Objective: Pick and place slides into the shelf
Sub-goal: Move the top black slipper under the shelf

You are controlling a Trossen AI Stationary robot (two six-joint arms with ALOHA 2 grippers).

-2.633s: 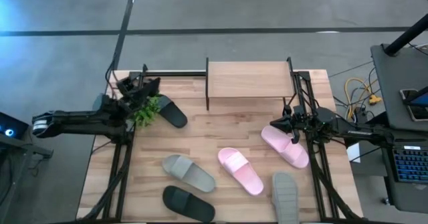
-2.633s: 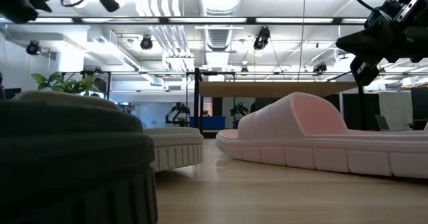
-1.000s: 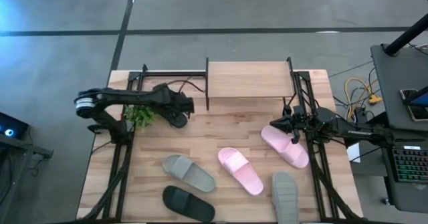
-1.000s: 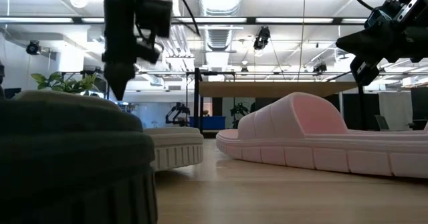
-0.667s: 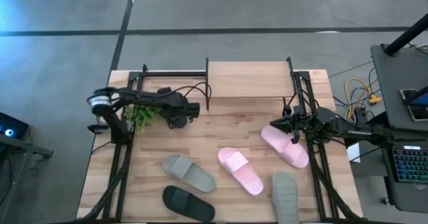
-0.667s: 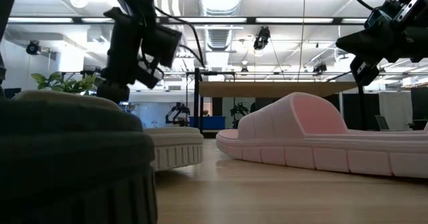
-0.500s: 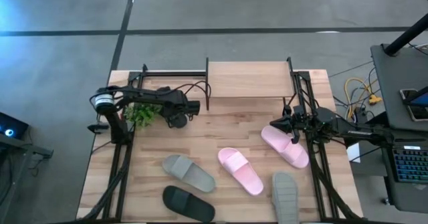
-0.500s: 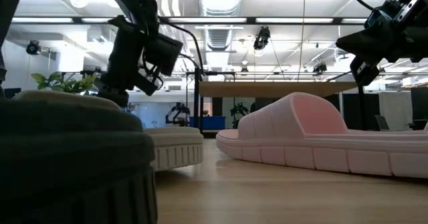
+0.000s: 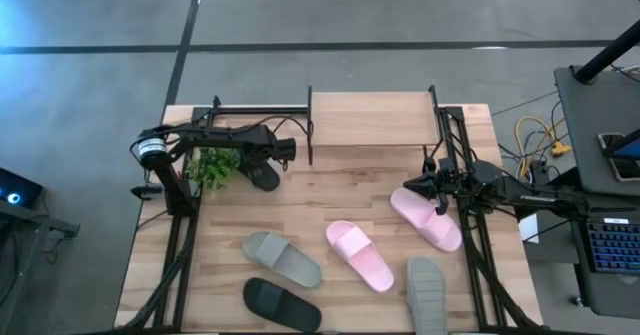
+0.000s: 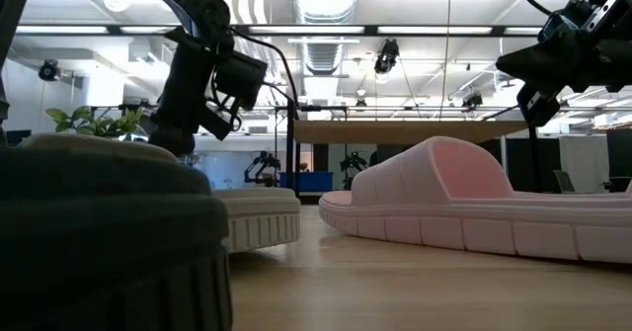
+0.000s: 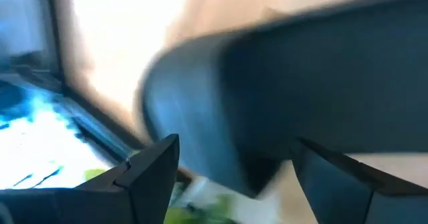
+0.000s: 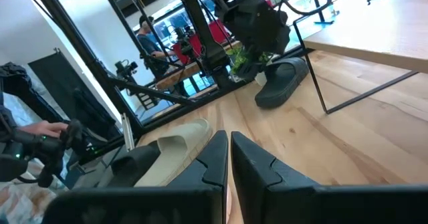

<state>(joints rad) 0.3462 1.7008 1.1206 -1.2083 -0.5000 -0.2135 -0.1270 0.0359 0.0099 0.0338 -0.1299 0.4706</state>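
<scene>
left gripper (image 9: 283, 151) spread over black slide (image 9: 262, 174) near the back-left corner; light, soft foam, grab the strap. right gripper (image 9: 431, 182) pressed together, idle

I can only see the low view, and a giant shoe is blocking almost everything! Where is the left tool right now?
Observer: From above, the left tool hangs over the black slide, which lies beside the small plant, near the left leg of the shelf.
Operator: Is it grabbing that slide?
Observer: Not clamped. The left wrist view shows its fingers spread apart, with the black slide filling the picture just ahead of them.
Operator: Is anything on the shelf?
Observer: In the high view, its plank top is bare.
</scene>
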